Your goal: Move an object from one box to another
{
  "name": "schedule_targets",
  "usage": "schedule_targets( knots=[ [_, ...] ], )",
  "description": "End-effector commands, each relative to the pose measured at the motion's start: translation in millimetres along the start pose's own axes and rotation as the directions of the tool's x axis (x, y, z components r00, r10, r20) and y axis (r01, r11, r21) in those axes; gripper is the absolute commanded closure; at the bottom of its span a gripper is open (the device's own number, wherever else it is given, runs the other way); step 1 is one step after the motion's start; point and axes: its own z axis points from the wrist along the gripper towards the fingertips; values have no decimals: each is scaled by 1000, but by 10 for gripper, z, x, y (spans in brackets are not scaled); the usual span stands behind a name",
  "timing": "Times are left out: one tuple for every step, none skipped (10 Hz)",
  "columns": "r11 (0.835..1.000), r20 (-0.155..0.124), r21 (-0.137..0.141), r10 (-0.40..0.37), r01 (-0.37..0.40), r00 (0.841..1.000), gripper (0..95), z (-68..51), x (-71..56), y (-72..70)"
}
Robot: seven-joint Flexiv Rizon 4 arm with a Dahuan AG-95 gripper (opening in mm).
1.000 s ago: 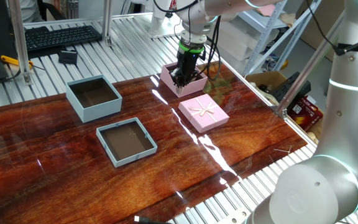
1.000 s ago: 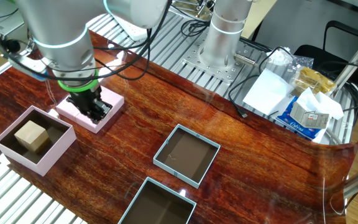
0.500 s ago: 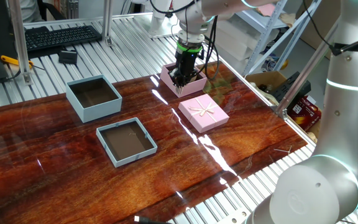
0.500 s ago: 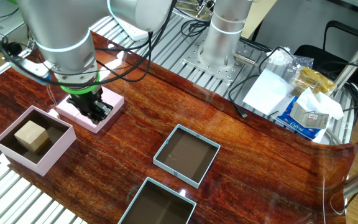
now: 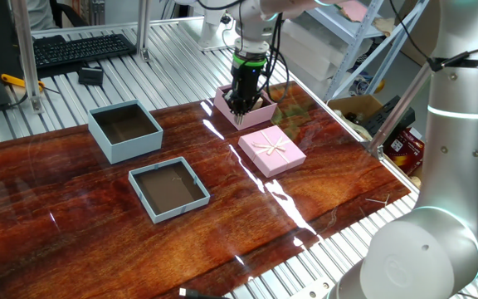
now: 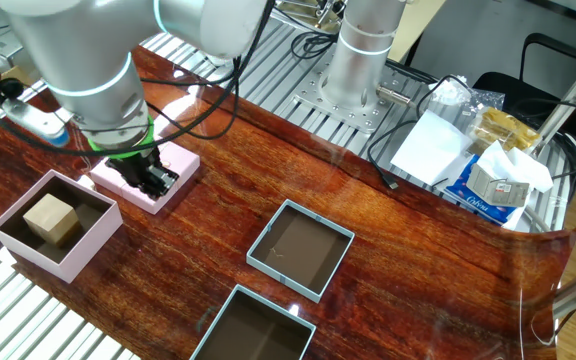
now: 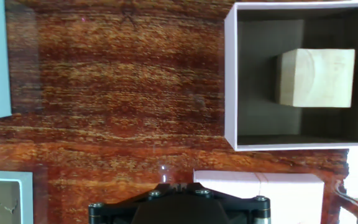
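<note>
The other fixed view shows the wooden cube [image 6: 51, 218] inside the pink box [image 6: 13, 243]; in one fixed view the arm hides it. The tool [image 6: 154, 180], jaws together and empty, hangs beside that box. The blue-grey box [image 5: 124, 130] stands apart on the glossy wooden worktop [image 5: 222, 224].

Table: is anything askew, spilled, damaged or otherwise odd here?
Nothing stands out. The cube sits intact in the pink box, its lid lies flat beside it, and the blue box and tray stand upright and empty. The shut gripper hangs over the lid, holding nothing.
</note>
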Motion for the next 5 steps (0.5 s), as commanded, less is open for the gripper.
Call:
schedule_targets(
  knots=[
    [1000,9,21,-4,4,1000,950,0,26,-8],
    [1000,5,28,-8,7,1000,950,0,26,-8],
    [1000,3,30,-10,10,1000,950,0,26,-8],
    [999,-3,37,-12,12,1000,950,0,26,-8],
    [999,-2,49,-10,10,1000,950,0,26,-8]
  ],
)
